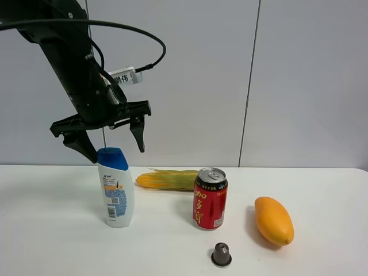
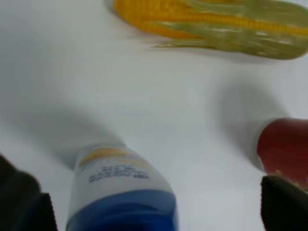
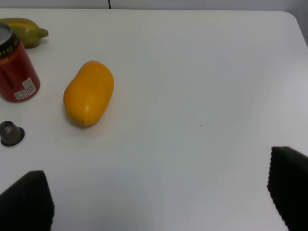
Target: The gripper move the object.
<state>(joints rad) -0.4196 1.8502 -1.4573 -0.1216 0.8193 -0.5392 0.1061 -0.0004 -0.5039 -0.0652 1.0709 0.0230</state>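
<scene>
Left claw hangs over the white shampoo bottle, fingers spread wide apart, one tip at the blue cap's 10 o'clock, the other up at its 1 o'clock; contact betw. the near tip and cap can't be told. Bottle stands upright on the white tabletop, far left of the row of items. Only the ext. high view shows the black arm w/ cables and its white tag.

Left wrist view looks down past the bottle's cap and upper label, blurred; finger edges show dark at both lower corners, bottle between them. That view also catches the corn cob, cut off at the frame edge, and a slice of the red can.

Right claw appears only in its own wrist view: two black pads in the lower corners, well apart, nothing between them but bare tabletop. Arm itself not seen from the ext. cam.

Other items, ext. high view: corn cob lies at the bottle's 3 o'clock, behind the red can; mango further at 3 o'clock; small grey capsule at the can's 6 o'clock. Right wrist view gives the mango whole, can cut off at the edge, capsule beside it, cob tip only. Can text reads 加多宝.
</scene>
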